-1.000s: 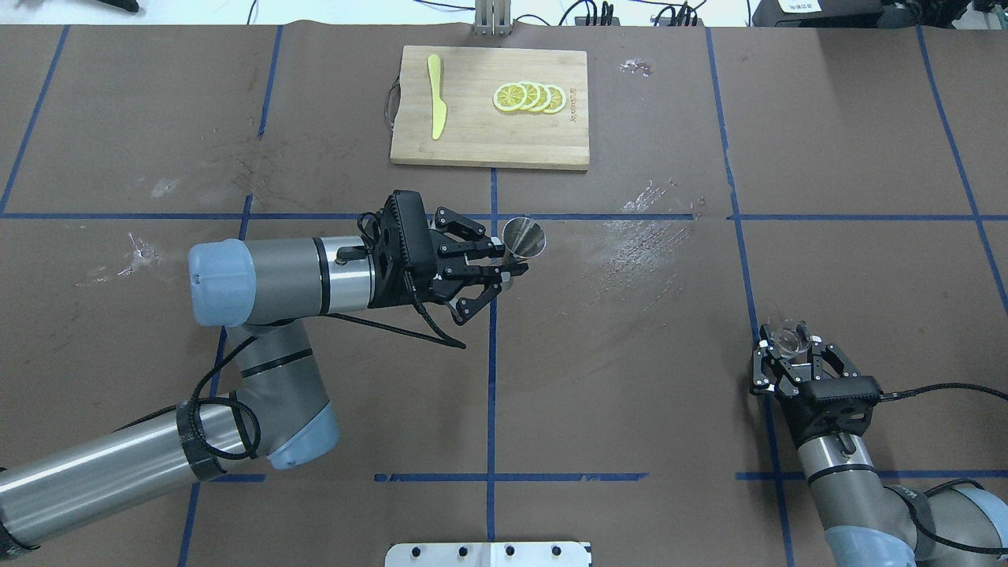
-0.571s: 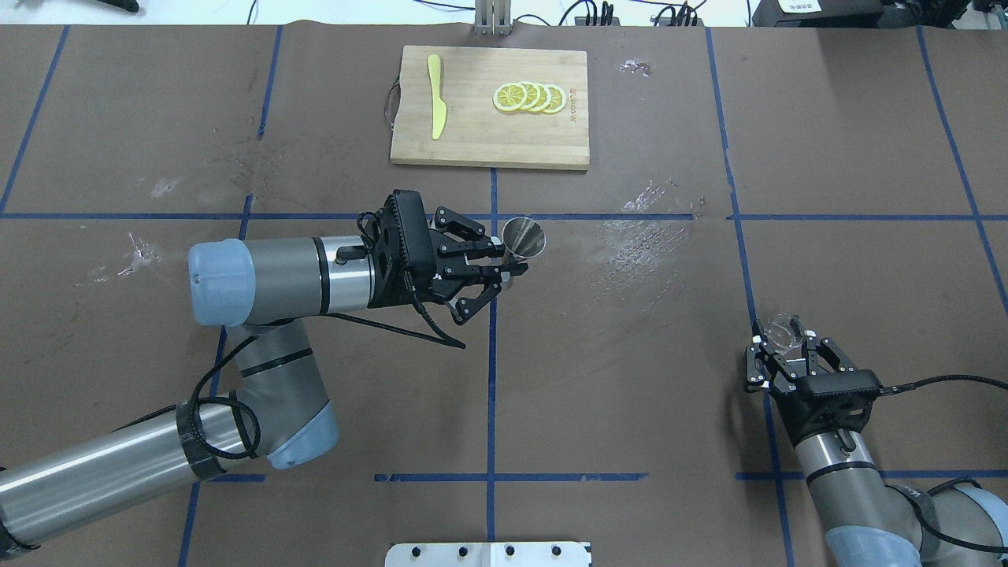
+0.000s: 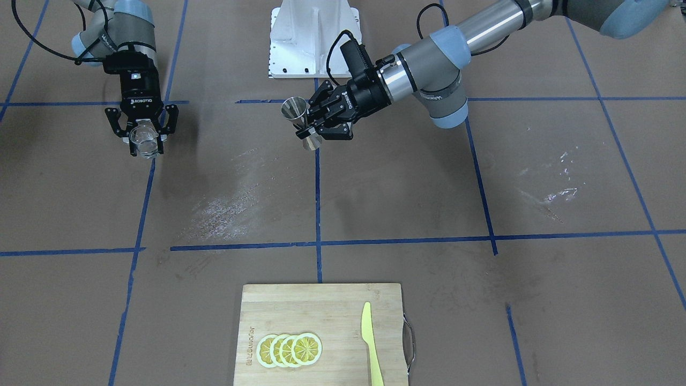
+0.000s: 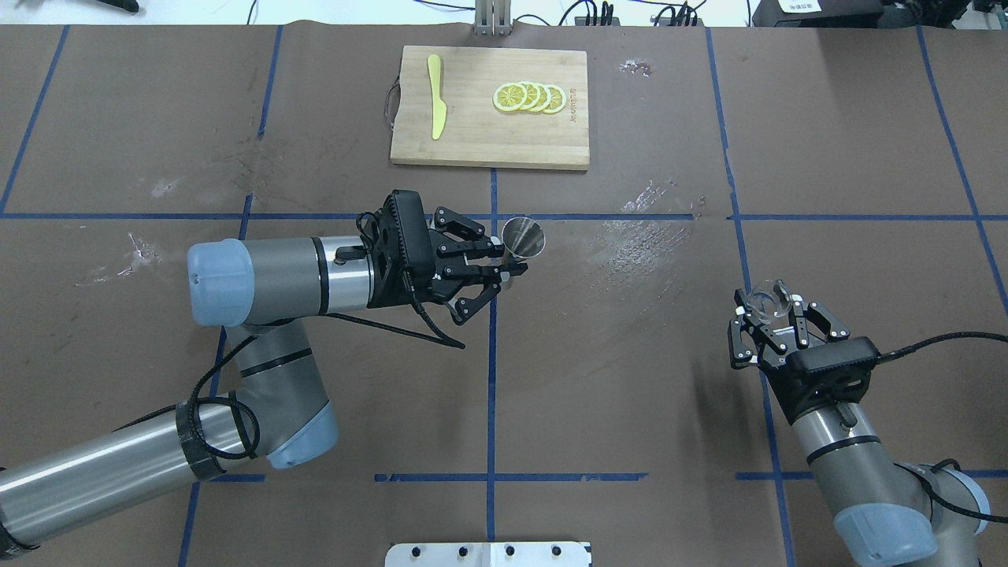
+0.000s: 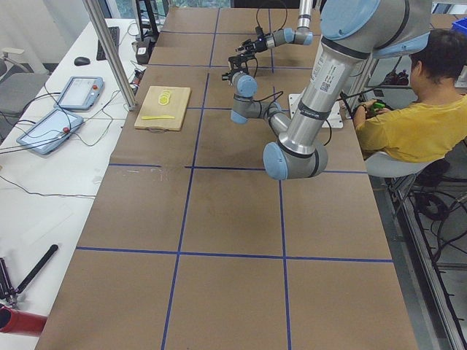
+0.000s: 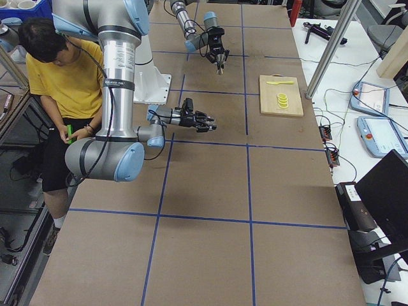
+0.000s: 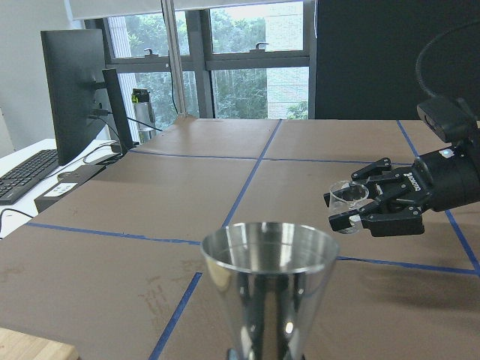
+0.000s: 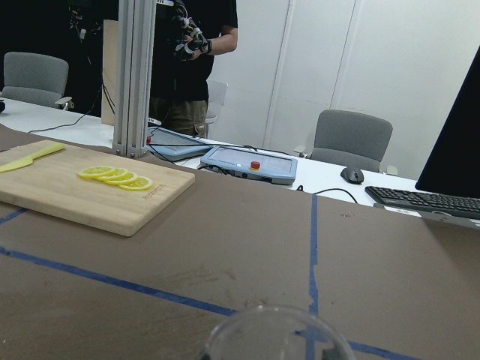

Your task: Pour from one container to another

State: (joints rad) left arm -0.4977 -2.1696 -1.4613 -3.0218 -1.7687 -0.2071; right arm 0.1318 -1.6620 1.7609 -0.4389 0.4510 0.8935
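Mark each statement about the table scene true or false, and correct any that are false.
1. The left gripper holds the metal jigger upright. True.
2. The right gripper is tipping the clear cup over the metal jigger. False: it holds the clear cup well apart from the jigger, on the robot's right side.
3. The lemon slices lie on the cutting board. True.
4. The yellow knife lies off the cutting board. False: it lies on the board, apart from the slices.
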